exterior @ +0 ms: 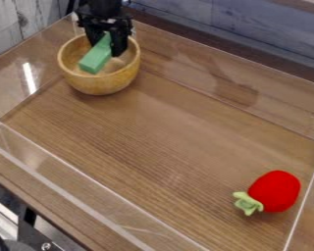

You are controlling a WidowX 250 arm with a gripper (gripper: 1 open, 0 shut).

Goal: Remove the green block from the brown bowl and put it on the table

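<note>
Camera view: block gripped, lift under way, placing left.
The gripper [107, 41] is clamped on the upper end of the green block [97, 56], which tilts with its lower end still inside the bowl [99, 80]; setting it on the tabletop [173, 137] remains.

A red strawberry toy [274, 190] with green leaves [247, 204] lies near the right front corner in front of me, beside the clear plastic wall [308, 196].
</note>
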